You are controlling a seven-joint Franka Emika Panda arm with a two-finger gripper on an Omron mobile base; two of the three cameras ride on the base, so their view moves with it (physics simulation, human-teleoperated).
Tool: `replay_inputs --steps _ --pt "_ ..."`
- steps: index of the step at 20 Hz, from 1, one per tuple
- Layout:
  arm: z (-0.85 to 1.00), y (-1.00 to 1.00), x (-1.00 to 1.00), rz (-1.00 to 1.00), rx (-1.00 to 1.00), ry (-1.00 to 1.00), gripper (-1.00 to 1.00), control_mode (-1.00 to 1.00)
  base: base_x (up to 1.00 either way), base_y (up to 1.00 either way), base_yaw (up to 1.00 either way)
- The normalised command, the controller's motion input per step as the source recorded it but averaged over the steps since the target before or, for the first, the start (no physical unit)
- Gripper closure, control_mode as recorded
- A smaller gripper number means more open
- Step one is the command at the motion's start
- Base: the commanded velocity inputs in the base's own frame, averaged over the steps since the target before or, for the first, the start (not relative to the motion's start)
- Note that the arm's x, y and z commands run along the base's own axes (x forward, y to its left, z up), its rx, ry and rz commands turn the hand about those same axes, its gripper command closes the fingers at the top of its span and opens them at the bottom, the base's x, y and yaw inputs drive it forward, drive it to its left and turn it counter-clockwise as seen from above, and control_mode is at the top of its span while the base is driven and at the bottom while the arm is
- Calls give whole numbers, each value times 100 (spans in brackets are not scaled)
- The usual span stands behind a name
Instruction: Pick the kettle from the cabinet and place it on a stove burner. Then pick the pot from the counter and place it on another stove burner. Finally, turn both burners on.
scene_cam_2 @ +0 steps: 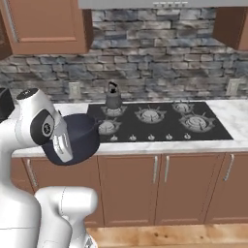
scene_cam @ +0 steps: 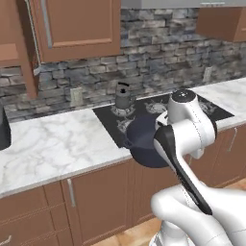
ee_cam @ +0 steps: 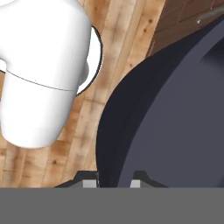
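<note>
Landmark: cooktop (scene_cam: pixel 218 111). Far left of it, a dark appliance (scene_cam: pixel 4 129) sits at the frame edge on the counter (scene_cam: pixel 53 141). Above that, cabinet (scene_cam: pixel 77 29), door shut on this side, bar handle (scene_cam: pixel 46 21) vertical; the unit further left looks open, can't tell what's inside. Wide bare marble stretch between appliance and cooktop. Outlet (scene_cam: pixel 76 96) on the stone wall just left of the cooktop.

Kettle (scene_cam: pixel 124 97) stands upright on the cooktop's back-left burner (scene_cam_2: pixel 113 111), right against the wall.

Pot (scene_cam: pixel 144 141) is at the cooktop's front-left corner, off the counter, overhanging the front edge above the cabinet doors. In right base view the pot (scene_cam_2: pixel 77 138) hangs in front of the counter edge, left of the front-left burner (scene_cam_2: pixel 107 127), tilted, partly behind the arm.

Gripper (ee_cam: pixel 114 183): tips straddle the pot (ee_cam: pixel 175 118) rim, one each side of the wall — narrow, clamped on the rim. Wood floor (ee_cam: pixel 118 48) visible past the pot.

Right of the kettle: middle burner (scene_cam_2: pixel 150 114), back-right burner (scene_cam_2: pixel 182 107), front-right burner (scene_cam_2: pixel 197 121), all bare. Knobs (scene_cam_2: pixel 151 137) run along the cooktop's front edge. Right of the cooktop, short marble strip, another outlet (scene_cam_2: pixel 234 86) and a corner wall cabinet (scene_cam_2: pixel 231 24).
</note>
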Motion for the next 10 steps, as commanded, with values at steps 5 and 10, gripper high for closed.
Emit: replay_inputs --steps 5,10 --pt "0 0 0 0 0 0 100 100 38 -59 25" --pt "0 0 0 0 0 0 100 100 44 -58 24"
